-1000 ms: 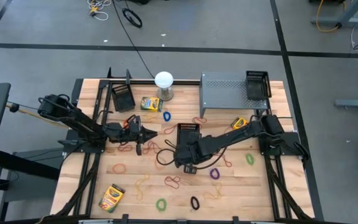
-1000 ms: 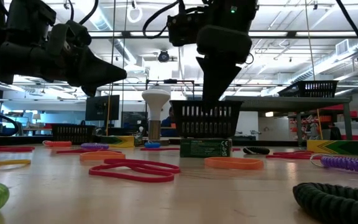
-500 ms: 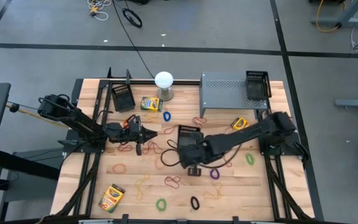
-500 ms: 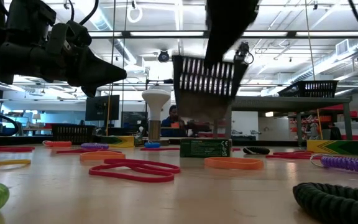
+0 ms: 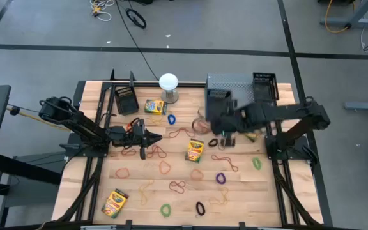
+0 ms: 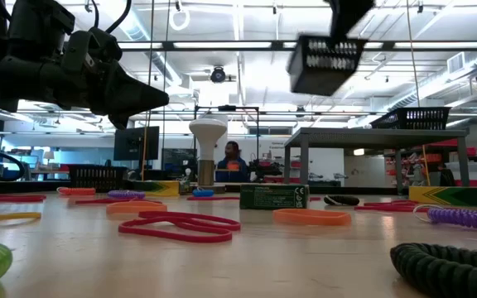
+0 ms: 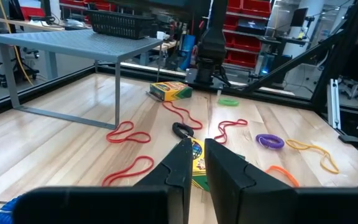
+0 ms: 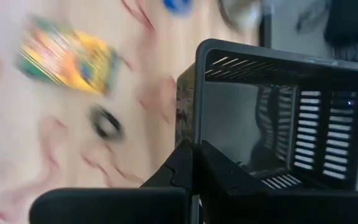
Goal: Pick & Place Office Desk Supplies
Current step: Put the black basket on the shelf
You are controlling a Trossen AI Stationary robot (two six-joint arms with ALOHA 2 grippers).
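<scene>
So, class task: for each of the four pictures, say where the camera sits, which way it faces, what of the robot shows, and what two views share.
High: above the table, looking straight down; both arms show, the right hand carrying a black mesh bin.
Low: at table-top height, looking level across into the room; the lifted bin hangs overhead.
Left wrist: on the left arm, looking past its hand toward the grey riser.
Right wrist: on the right arm, looking into the held bin.
Shared: high and low views both show the white globe.

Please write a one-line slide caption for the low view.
Right gripper carries a black mesh bin high above the table, over rubber bands and a crayon box.
</scene>
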